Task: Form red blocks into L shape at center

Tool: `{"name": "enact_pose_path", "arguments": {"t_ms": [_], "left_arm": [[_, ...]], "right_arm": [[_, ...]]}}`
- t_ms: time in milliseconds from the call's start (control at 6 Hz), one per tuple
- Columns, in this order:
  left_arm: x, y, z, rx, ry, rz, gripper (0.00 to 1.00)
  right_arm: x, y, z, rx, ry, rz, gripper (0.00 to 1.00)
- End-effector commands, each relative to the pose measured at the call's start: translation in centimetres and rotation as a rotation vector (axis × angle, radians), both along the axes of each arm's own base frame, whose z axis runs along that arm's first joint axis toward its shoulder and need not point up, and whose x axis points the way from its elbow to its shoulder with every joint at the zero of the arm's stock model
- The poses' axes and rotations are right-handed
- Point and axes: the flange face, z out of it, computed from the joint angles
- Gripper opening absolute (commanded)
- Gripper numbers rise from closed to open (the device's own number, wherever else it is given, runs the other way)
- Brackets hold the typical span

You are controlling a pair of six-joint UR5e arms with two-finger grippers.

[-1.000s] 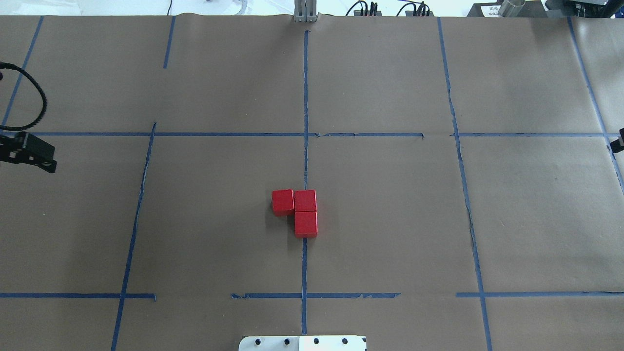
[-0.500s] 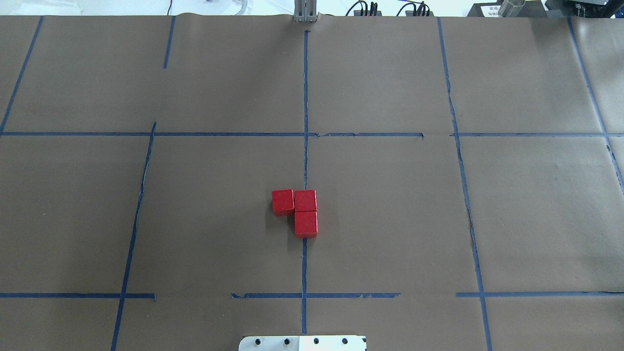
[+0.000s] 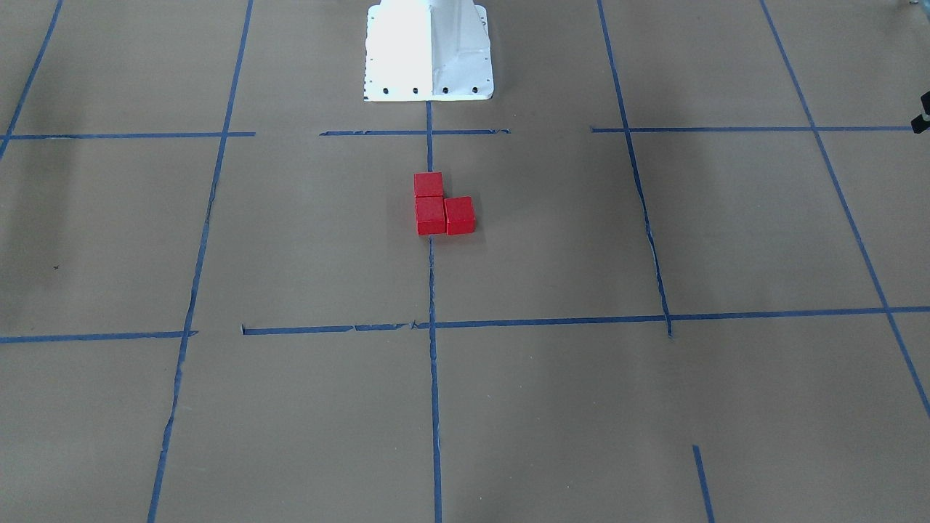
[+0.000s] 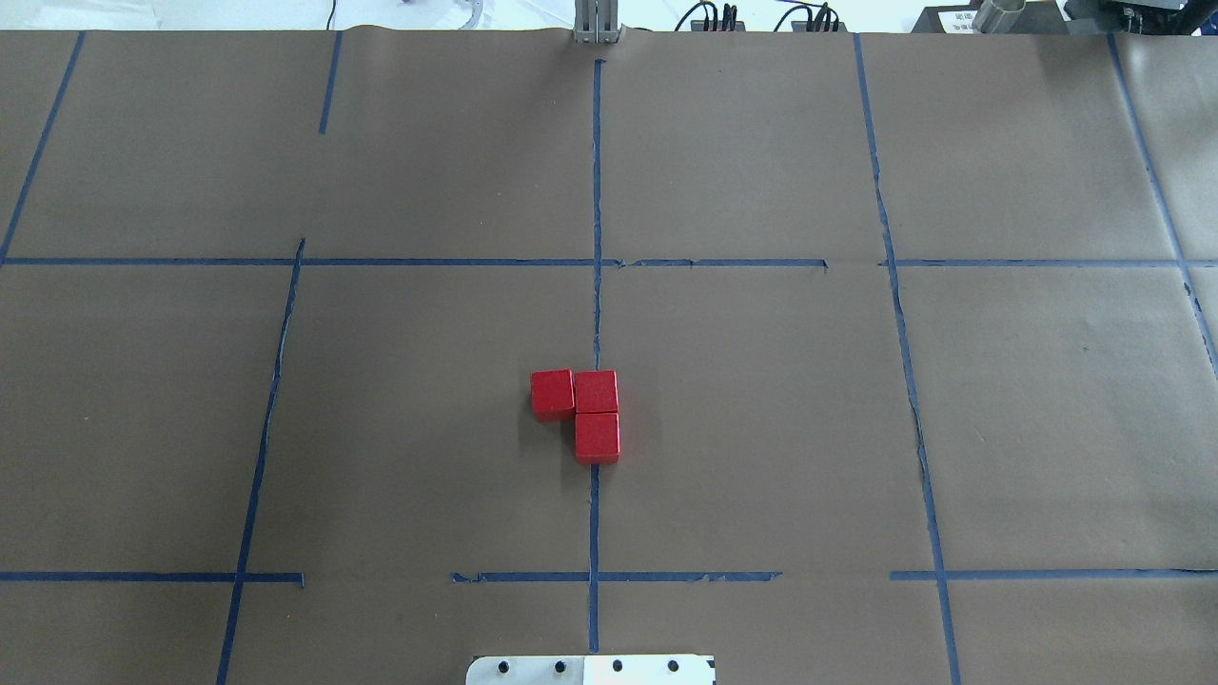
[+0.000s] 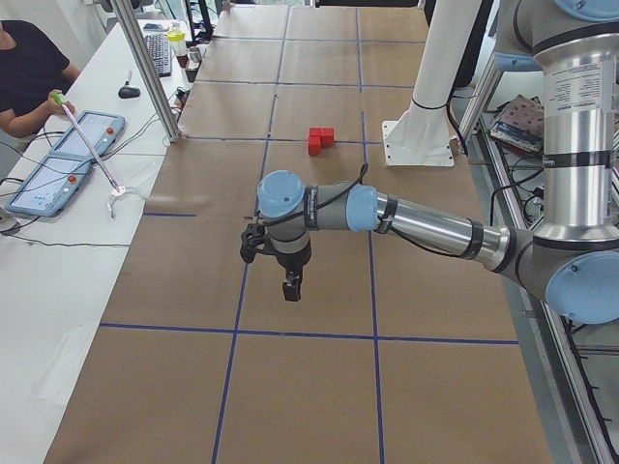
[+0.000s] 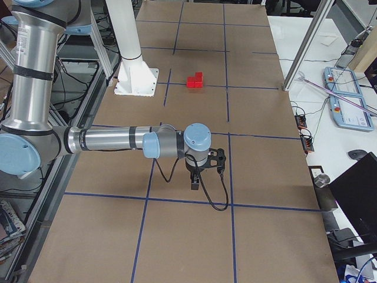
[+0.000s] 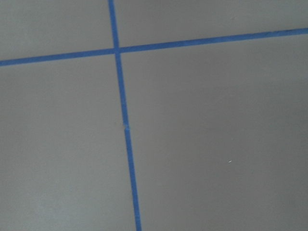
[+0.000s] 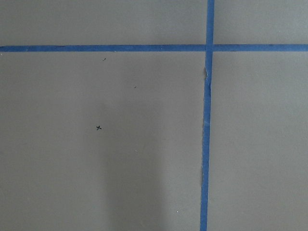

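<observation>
Three red blocks sit touching in an L on the brown paper at the center blue tape line (image 4: 596, 314): one block (image 4: 552, 394) left of the line, one (image 4: 597, 391) on it, one (image 4: 597, 438) nearer the robot. They also show in the front view (image 3: 430, 216) and both side views (image 5: 320, 141) (image 6: 195, 80). My left gripper (image 5: 290, 285) hangs above the paper far from them; I cannot tell if it is open. My right gripper (image 6: 194, 180) hangs far on the other side; I cannot tell its state either. Both wrist views show only paper and tape.
The white robot base plate (image 4: 590, 671) stands at the near table edge, also in the front view (image 3: 429, 51). An operator (image 5: 24, 77) sits by control consoles (image 5: 68, 155) beyond the far edge. A metal post (image 5: 145, 68) stands at that edge.
A second ago both grippers showed at the left and right edges of the overhead view; they have moved out of that view. The three blocks have not moved.
</observation>
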Motion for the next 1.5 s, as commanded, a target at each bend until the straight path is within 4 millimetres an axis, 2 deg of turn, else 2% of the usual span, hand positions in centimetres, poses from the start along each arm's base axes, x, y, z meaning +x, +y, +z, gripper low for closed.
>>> {"name": "enact_pose_path", "arguments": {"t_ms": [0, 167, 333, 500, 667, 833, 1000, 1167, 1333], "left_arm": [[-0.7, 0.5, 0.7, -0.015, 0.002, -0.017, 1.0], [-0.7, 0.2, 0.1, -0.005, 0.003, -0.018, 1.0], [-0.7, 0.6, 0.3, -0.007, 0.003, -0.019, 1.0], [-0.7, 0.7, 1.5, -0.032, 0.002, -0.019, 1.0], [-0.7, 1.7, 4.4, -0.09, 0.001, -0.014, 1.0], [-0.7, 1.5, 6.7, -0.063, -0.003, -0.011, 1.0], [-0.7, 1.9, 7.3, -0.043, -0.008, -0.016, 1.0], [-0.7, 1.6, 7.0, -0.04, -0.011, -0.015, 1.0], [-0.7, 1.2, 6.0, -0.022, -0.012, -0.016, 1.0]], "right_arm": [[0.1, 0.3, 0.0, 0.002, 0.009, 0.001, 1.0], [0.2, 1.2, -0.5, 0.007, 0.011, 0.002, 1.0], [0.2, 1.2, -0.7, 0.004, 0.012, 0.002, 1.0], [0.3, 1.4, -1.0, 0.007, 0.013, 0.005, 1.0], [0.0, 1.5, -1.0, 0.008, 0.013, -0.004, 1.0], [-1.1, 1.5, -1.1, 0.01, 0.013, -0.031, 1.0], [-1.4, 2.1, -1.3, 0.012, 0.012, -0.043, 1.0], [-1.4, 2.5, -1.1, 0.01, 0.031, -0.046, 1.0], [-1.4, 2.8, -0.6, 0.007, 0.059, -0.051, 1.0]]}}
